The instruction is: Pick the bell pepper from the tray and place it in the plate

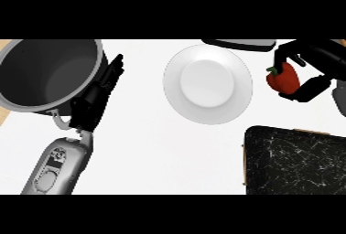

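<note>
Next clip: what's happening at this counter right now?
The robot's right hand is curled round a red bell pepper with a green stem, holding it to the right of the round white plate, which has nothing on it. The black speckled tray lies at lower right. The left hand rests open beside a large grey pot. The pepper is off the tray but not yet in the plate.

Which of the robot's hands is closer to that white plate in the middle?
The right hand, though not by much. It holds the red bell pepper just off the white plate's right rim. The left hand rests open beside the grey pot, further from the left rim.
</note>
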